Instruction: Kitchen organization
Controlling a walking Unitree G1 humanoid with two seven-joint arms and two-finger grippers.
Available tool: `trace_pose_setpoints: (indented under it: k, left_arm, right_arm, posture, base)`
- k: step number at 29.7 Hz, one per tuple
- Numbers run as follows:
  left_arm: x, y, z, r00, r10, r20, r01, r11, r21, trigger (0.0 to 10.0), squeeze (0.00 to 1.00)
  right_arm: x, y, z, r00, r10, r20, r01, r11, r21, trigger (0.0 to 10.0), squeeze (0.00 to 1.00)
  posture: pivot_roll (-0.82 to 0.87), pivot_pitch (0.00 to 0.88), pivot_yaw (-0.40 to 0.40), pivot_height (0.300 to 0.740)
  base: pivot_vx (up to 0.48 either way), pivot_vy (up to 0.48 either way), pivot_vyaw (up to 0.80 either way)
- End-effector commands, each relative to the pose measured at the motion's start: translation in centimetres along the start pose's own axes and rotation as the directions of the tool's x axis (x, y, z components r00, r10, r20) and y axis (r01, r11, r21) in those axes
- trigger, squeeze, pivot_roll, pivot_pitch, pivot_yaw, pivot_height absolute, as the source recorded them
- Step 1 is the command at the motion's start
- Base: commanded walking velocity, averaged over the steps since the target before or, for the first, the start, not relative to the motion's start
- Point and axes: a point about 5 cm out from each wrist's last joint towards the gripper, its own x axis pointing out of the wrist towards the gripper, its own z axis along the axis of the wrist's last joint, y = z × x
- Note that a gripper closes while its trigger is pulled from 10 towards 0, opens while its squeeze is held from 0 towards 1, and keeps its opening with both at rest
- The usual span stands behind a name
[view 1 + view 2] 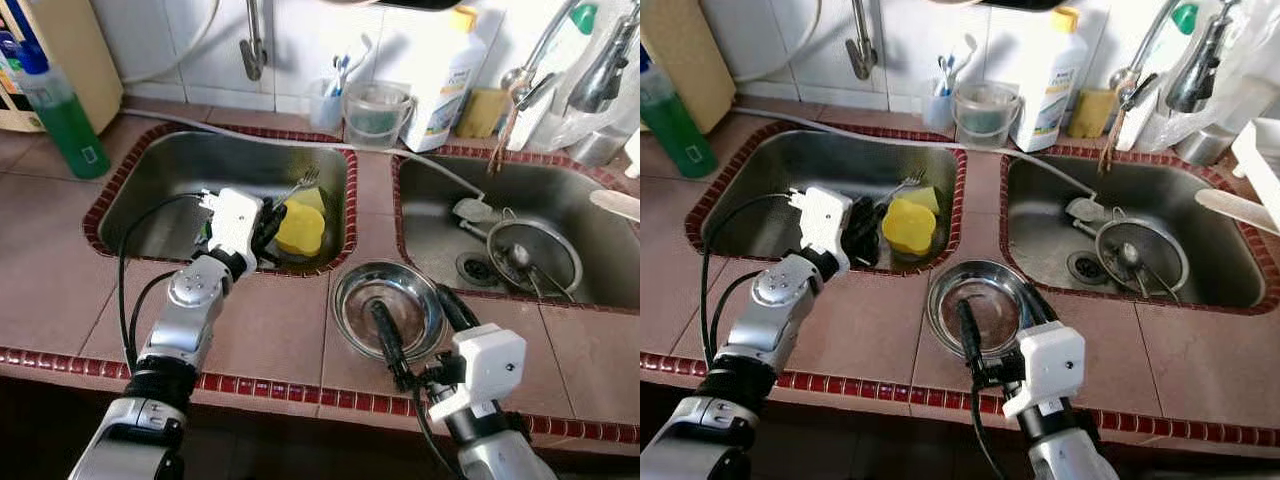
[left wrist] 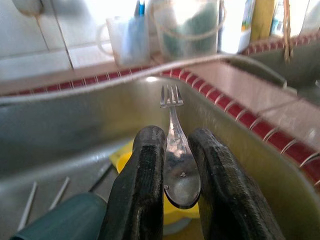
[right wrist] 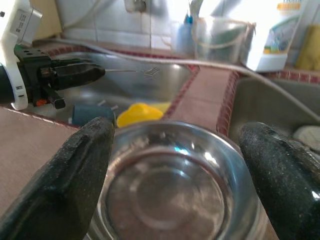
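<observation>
My left gripper [image 1: 268,226] reaches into the left sink [image 1: 180,170] and is shut on the handle of a metal fork [image 2: 175,125], whose tines point toward the sink's far corner. Just beside it lie a yellow dish [image 1: 300,228] and a dark teal cup [image 3: 92,112]. A round steel bowl [image 1: 392,300] stands empty on the tiled counter between the two sinks. My right gripper [image 1: 408,298] is open, one finger over the bowl's inside and the other at its right rim; both fingers [image 3: 65,190] straddle the bowl in the right wrist view.
The right sink [image 1: 590,200] holds a round metal strainer [image 1: 535,255] and a hose. Along the back wall stand a green bottle [image 1: 60,115], a toothbrush cup [image 1: 325,100], a clear pail [image 1: 378,110] and a white detergent bottle [image 1: 450,80]. Red trim marks the counter's front edge [image 1: 300,385].
</observation>
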Motion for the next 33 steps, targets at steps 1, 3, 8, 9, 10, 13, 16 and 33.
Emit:
trace_pose_setpoints:
  k: [1, 3, 8, 9, 10, 13, 16, 33]
  left_arm:
    - [0.3, 0.2, 0.4, 1.0, -0.014, 0.008, 0.013, 1.0, 0.022, 10.0, 0.0]
    - [0.4, 0.5, 0.5, 1.0, -0.015, 0.008, 0.015, 1.0, 0.028, 10.0, 0.0]
    - [1.0, 1.5, 1.2, 1.0, -0.013, 0.01, 0.012, 0.998, 0.066, 10.0, 0.0]
    - [1.0, 1.6, 1.2, 1.0, -0.015, 0.008, 0.014, 0.997, 0.072, 10.0, 0.0]
    - [1.0, 1.6, 1.2, 1.0, -0.015, 0.008, 0.014, 0.997, 0.072, 10.0, 0.0]
    - [1.2, 2.3, 1.7, 1.0, -0.011, 0.013, 0.009, 0.996, 0.092, 10.0, 0.0]
    - [1.1, 2.8, 1.9, 1.0, -0.012, 0.007, 0.011, 0.993, 0.115, 10.0, 0.0]
    - [0.6, 5.2, 3.4, 0.998, -0.065, 0.011, 0.061, 0.973, 0.224, 10.0, 0.0]
  right_arm:
    - [-0.4, 0.1, 0.4, 1.0, 0.006, -0.001, -0.006, 1.0, 0.009, 10.0, 0.0]
    - [-0.6, 0.2, 0.5, 1.0, 0.006, -0.005, -0.006, 1.0, 0.01, 10.0, 0.0]
    - [-1.0, 0.6, 0.8, 1.0, 0.016, -0.024, -0.016, 1.0, 0.022, 10.0, 0.0]
    - [-1.1, 0.7, 0.8, 0.999, 0.018, -0.027, -0.017, 1.0, 0.022, 10.0, 0.0]
    - [-1.1, 0.7, 0.8, 0.999, 0.018, -0.027, -0.017, 1.0, 0.022, 10.0, 0.0]
    - [-1.2, 0.7, 0.9, 0.999, 0.019, -0.033, -0.018, 1.0, 0.023, 10.0, 0.0]
    - [-1.3, 0.7, 0.9, 0.999, 0.019, -0.038, -0.018, 1.0, 0.023, 10.0, 0.0]
    - [-1.3, 1.2, 0.7, 0.998, 0.036, -0.058, -0.033, 0.998, 0.044, 10.0, 0.0]
  posture:
    - [-0.29, 0.249, -0.013, 0.74]
    - [-0.3, 0.263, -0.011, 0.74]
    - [-0.29, 0.276, -0.012, 0.74]
    - [-0.29, 0.276, -0.012, 0.74]
    - [-0.29, 0.276, -0.012, 0.74]
    - [-0.29, 0.287, -0.011, 0.74]
    - [-0.29, 0.287, -0.011, 0.74]
    - [-0.25, 0.292, -0.01, 0.74]
  base:
    - [0.0, 0.0, 0.0]
    - [0.0, 0.0, 0.0]
    - [0.0, 0.0, 0.0]
    - [0.0, 0.0, 0.0]
    - [0.0, 0.0, 0.0]
    - [0.0, 0.0, 0.0]
    - [0.0, 0.0, 0.0]
    - [0.0, 0.0, 0.0]
